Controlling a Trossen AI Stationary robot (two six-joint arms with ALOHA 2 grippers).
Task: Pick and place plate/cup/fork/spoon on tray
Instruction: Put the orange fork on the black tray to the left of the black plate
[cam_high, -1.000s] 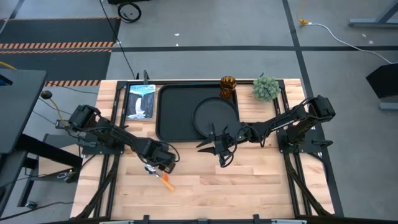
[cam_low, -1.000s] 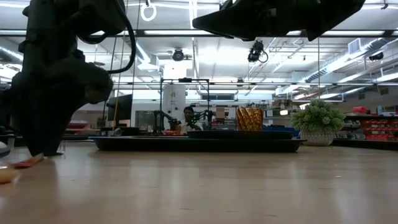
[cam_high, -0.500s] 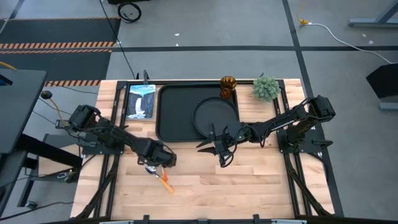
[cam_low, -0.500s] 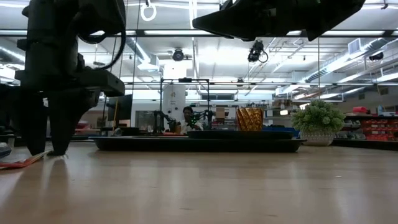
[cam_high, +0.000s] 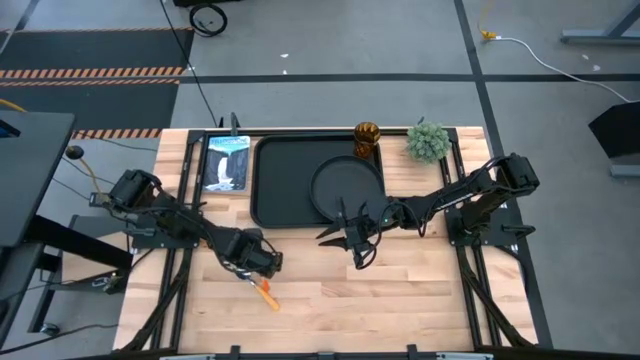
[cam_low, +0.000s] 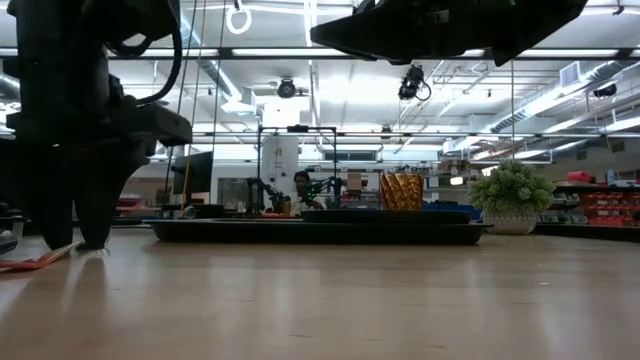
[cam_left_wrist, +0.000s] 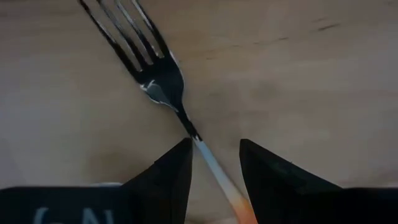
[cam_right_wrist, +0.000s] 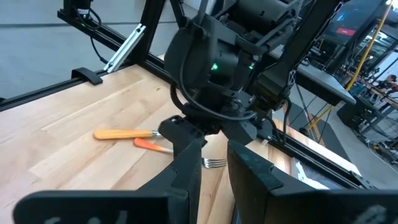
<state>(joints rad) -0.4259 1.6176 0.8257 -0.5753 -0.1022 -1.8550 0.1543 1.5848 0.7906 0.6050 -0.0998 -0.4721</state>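
Observation:
The fork (cam_left_wrist: 158, 81) lies flat on the wooden table, silver tines away from my left gripper. Its thin orange handle (cam_high: 265, 292) points toward the near edge. My left gripper (cam_left_wrist: 214, 155) is open and points down, one finger on each side of the handle just behind the neck. It also shows in the high view (cam_high: 250, 262). The spoon (cam_right_wrist: 121, 133) lies beside the fork. The plate (cam_high: 347, 187) lies in the tray (cam_high: 280, 180). The cup (cam_high: 367, 138) stands at the tray's far right corner. My right gripper (cam_high: 350, 238) hangs open and empty by the tray's near edge.
A blue-white picture card (cam_high: 226, 162) lies left of the tray. A fuzzy green plant ball (cam_high: 428, 141) sits at the far right. Bare wood stretches along the near half of the table (cam_high: 400, 300).
My left gripper has turned about its wrist over the fork but barely shifted. Its two fingers now stand apart at the table surface. My right arm has kept still.

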